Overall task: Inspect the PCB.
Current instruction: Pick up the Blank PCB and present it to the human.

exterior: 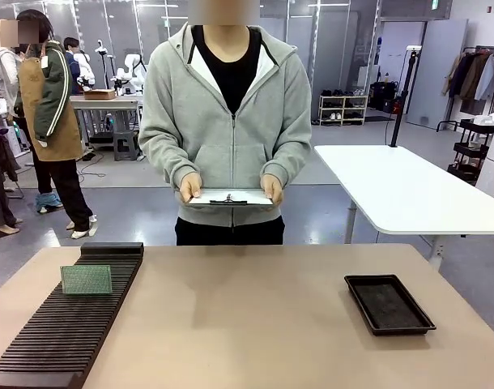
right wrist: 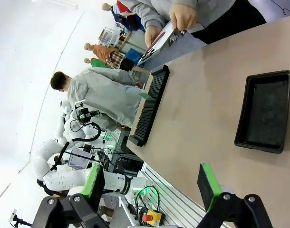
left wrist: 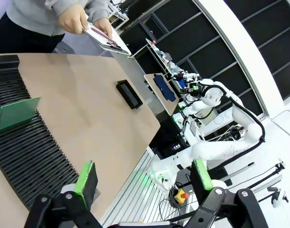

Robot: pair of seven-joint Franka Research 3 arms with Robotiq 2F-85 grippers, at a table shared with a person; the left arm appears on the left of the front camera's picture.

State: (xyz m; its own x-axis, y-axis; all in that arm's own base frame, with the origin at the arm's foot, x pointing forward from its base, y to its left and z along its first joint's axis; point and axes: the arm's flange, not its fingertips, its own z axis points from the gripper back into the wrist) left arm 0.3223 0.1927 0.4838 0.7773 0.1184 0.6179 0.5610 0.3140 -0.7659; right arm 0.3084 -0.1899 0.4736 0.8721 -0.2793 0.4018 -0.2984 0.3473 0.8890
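Rack [exterior: 57,340]: PCB [exterior: 86,279] stands upright in a slot.
Tray [exterior: 404,330]: on the table [exterior: 247,324], well apart.
My left jaws: spread.
My right jaws: spread.

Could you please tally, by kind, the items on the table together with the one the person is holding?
PCB: 1
slotted rack: 1
tray: 1
clipboard: 1
Total: 4

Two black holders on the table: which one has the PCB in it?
The long slotted rack on the robot's left: the green PCB stands upright in its slots. The shallow tray on the right has no board.
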